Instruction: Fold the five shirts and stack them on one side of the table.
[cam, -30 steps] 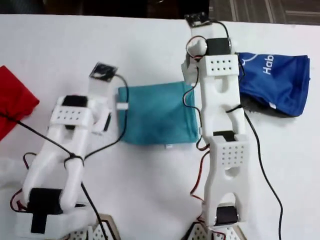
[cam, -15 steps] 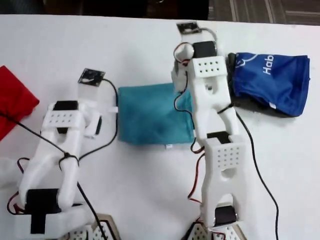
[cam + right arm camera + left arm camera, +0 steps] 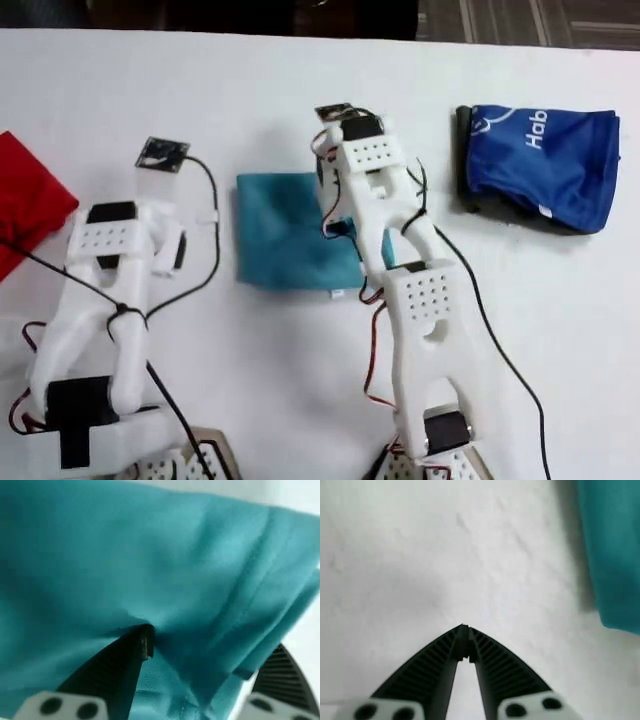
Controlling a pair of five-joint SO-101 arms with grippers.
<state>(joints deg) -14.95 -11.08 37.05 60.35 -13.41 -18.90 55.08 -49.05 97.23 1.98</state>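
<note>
A folded teal shirt (image 3: 280, 240) lies at the table's middle. My right gripper (image 3: 335, 170) is over its far right part, open around a raised fold of the teal shirt (image 3: 150, 555); cloth fills the space between the two fingers and drapes over one of them, as the right wrist view of the gripper (image 3: 212, 652) shows. My left gripper (image 3: 165, 195) hangs shut over bare table left of the shirt. In the left wrist view the gripper (image 3: 464, 630) has its fingertips touching, with the teal shirt's edge (image 3: 615, 555) off to one side. A folded blue shirt (image 3: 545, 165) lies far right.
A red shirt (image 3: 25, 210) lies at the left edge of the white table (image 3: 250, 90). Black cables trail from both arms across the table near their bases. A dark floor runs beyond the table's far edge.
The right arm has swung left from beside the blue shirt to over the teal shirt. The left arm has drawn back to the left, away from the teal shirt's edge.
</note>
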